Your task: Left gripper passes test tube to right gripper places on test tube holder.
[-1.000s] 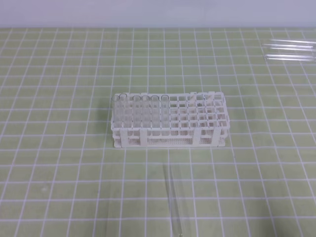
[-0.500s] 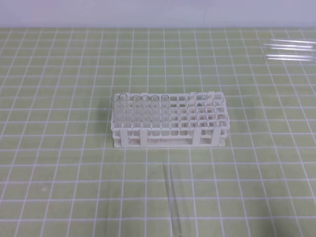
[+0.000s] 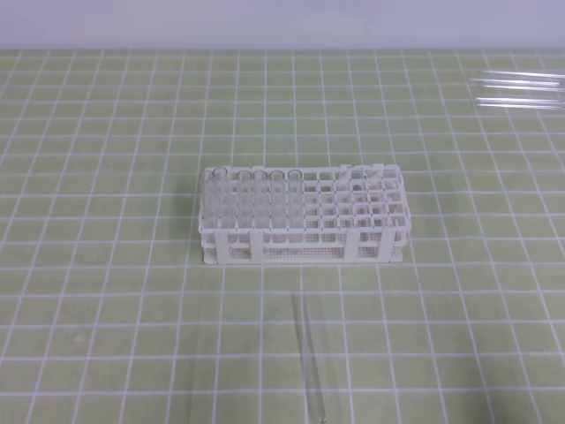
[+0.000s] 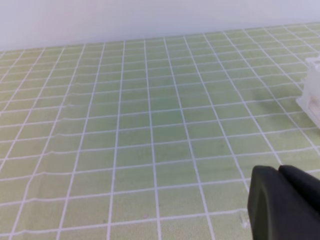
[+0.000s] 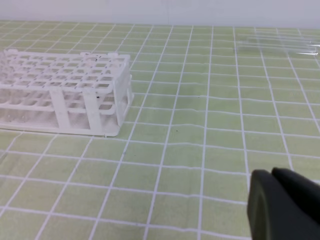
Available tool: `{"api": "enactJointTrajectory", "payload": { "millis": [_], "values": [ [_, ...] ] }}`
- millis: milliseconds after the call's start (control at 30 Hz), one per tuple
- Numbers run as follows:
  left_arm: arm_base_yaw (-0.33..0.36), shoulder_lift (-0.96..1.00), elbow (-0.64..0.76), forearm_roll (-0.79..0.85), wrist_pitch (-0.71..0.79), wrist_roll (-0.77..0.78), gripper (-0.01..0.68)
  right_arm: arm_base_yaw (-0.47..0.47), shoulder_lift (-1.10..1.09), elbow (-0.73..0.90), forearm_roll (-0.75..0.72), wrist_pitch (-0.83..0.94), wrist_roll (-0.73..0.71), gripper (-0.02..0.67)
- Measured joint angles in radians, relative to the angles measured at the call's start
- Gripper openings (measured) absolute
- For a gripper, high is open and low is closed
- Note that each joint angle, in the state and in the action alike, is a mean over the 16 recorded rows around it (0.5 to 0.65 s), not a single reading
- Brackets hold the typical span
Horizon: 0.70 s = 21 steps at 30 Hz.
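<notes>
Down in the corner of each wrist view sits a black fingertip pair: the left gripper (image 4: 280,172) has its fingers pressed together with nothing between them, and the right gripper (image 5: 272,175) is likewise closed and empty-handed. Neither shows in the high view. Out on the green gridded mat (image 3: 106,265), the test tube (image 3: 309,362) lies flat, just in front of the test tube holder (image 3: 305,216). Several tubes stand in the holder's left holes. More spare tubes (image 3: 519,91) lie far right.
</notes>
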Motion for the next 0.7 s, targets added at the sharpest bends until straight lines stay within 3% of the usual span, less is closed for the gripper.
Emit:
{"api": "enactJointTrajectory", "payload": {
  "millis": [367, 700],
  "values": [
    [0.000, -0.012, 0.005, -0.046, -0.024, -0.050, 0.000, 0.000, 0.000, 0.000, 0.000, 0.000, 0.000, -0.018],
    [0.000, 0.000, 0.002, -0.284, -0.192, -0.310, -0.001, 0.000, 0.000, 0.000, 0.000, 0.000, 0.000, -0.018]
  ]
}}
